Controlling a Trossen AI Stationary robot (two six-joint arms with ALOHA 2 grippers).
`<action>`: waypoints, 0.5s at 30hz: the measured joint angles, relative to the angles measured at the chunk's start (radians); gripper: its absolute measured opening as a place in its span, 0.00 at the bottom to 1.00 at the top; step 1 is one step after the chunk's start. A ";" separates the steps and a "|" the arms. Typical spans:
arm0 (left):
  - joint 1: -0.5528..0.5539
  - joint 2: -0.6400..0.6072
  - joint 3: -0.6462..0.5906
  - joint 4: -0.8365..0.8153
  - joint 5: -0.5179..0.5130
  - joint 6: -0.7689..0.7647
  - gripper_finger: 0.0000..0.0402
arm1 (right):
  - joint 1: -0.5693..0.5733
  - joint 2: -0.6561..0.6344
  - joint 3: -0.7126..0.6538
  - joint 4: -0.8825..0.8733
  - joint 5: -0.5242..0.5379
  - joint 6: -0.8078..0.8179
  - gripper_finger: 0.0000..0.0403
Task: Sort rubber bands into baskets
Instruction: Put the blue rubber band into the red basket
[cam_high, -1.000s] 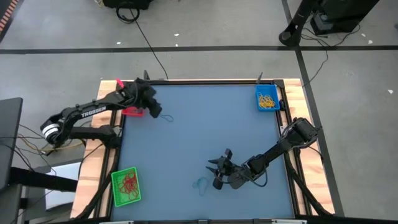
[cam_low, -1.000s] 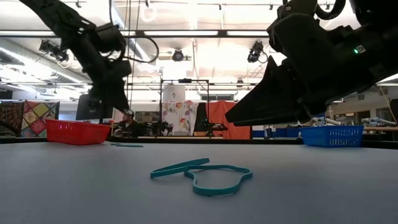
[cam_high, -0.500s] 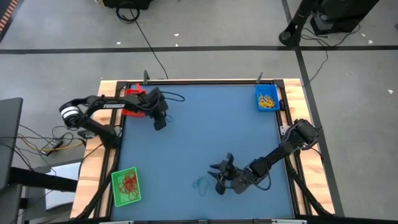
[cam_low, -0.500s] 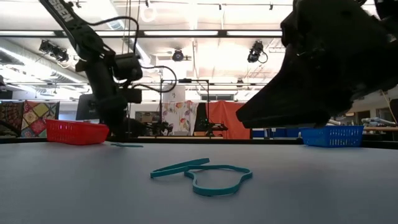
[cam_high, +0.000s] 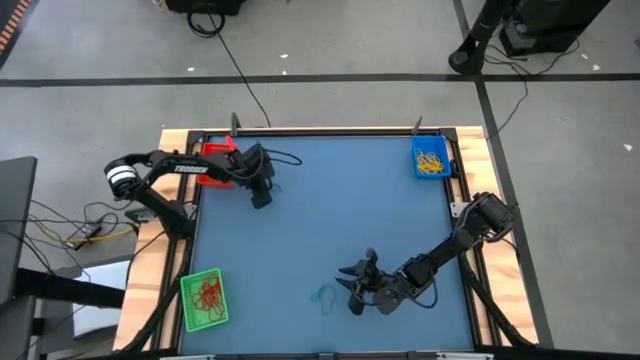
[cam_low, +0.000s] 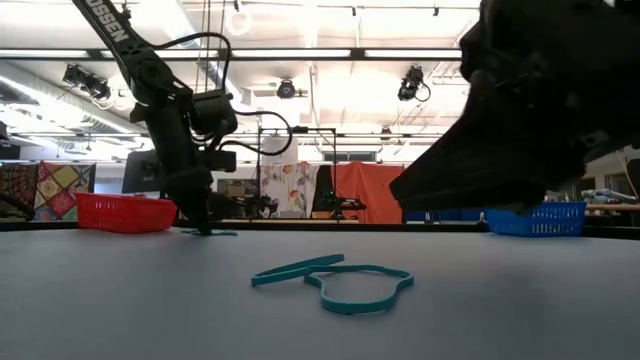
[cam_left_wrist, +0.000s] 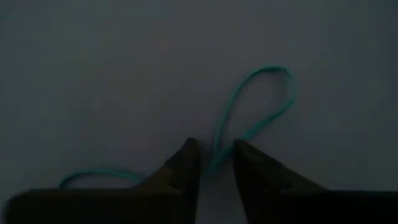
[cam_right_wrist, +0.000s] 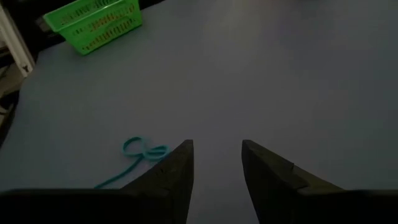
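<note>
Teal band (cam_left_wrist: 258, 102) right between your left gripper (cam_left_wrist: 216, 163) tips, operator: fingers down on the blue mat (cam_high: 330, 210) beside the red basket (cam_high: 214, 165), narrowed around the strand, though you can't tell if it's pinched. Your right gripper (cam_right_wrist: 216, 163) hangs parted, holding nothing, just beside one more teal band (cam_low: 335, 282). Beyond sit the green basket (cam_high: 203, 300) and blue basket (cam_high: 430, 158).

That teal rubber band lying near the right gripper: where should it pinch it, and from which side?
Probably from straight above, at the spot where the teal rubber band crosses itself, one finger either side. It lies flat on the table, so a sideways approach offers no edge. The right gripper, open, sits beside it.
</note>
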 joint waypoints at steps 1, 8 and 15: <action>-0.008 0.000 0.000 0.001 0.002 0.001 0.22 | 0.004 0.000 0.000 -0.001 0.000 0.000 0.37; -0.037 -0.004 0.001 0.000 0.013 -0.014 0.02 | 0.024 0.000 0.000 -0.001 0.005 0.008 0.33; -0.056 -0.107 0.020 -0.029 0.031 -0.039 0.01 | 0.037 0.000 0.000 -0.011 0.026 0.040 0.31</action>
